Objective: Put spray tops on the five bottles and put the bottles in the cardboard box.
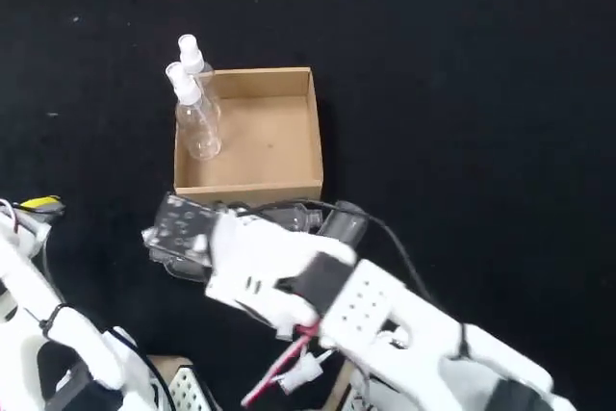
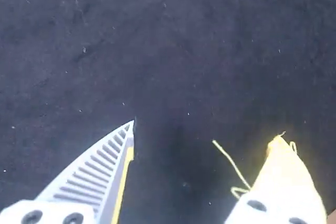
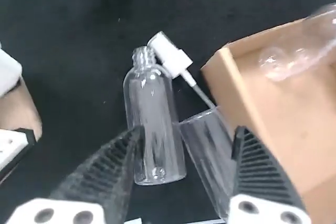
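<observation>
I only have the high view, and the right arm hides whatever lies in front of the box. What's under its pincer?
Observer: The right pincer is open over a bottle and a second bottle, lying side by side on the table.
Operator: Tops on?
Observer: The bottle farther from the box has a bare neck; a loose spray top lies by it.
Operator: Is the left pincer busy?
Observer: No, the left pincer is open over the table, holding nothing.
</observation>
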Tool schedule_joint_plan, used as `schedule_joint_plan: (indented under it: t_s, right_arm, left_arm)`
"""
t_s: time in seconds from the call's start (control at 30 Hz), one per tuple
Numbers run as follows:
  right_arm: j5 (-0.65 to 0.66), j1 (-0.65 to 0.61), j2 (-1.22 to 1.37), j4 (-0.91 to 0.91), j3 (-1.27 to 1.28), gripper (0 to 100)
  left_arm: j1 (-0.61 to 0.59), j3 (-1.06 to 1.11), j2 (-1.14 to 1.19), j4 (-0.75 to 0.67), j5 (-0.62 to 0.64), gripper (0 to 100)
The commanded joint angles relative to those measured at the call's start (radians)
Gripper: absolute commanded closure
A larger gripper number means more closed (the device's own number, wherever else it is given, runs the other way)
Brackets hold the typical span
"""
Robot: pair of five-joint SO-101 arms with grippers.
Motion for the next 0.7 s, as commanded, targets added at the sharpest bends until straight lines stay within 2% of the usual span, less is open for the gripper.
schedule_joint_plan:
  t_s: [0.0,0.2,0.67]
  right_arm:
    - [0.006,-0.038,0.105,-0.083,-0.038,72.4]
    - [0.006,-0.118,0.265,-0.091,-0.108,72.4]
    - [0.011,-0.109,0.651,-0.091,-0.334,72.4]
  left_arm:
    - [-0.019,-0.015,-0.021,-0.023,0.008,72]
    - [-0.018,-0.015,-0.021,-0.023,0.008,72]
    - [-0.021,-0.019,-0.021,-0.017,0.002,72]
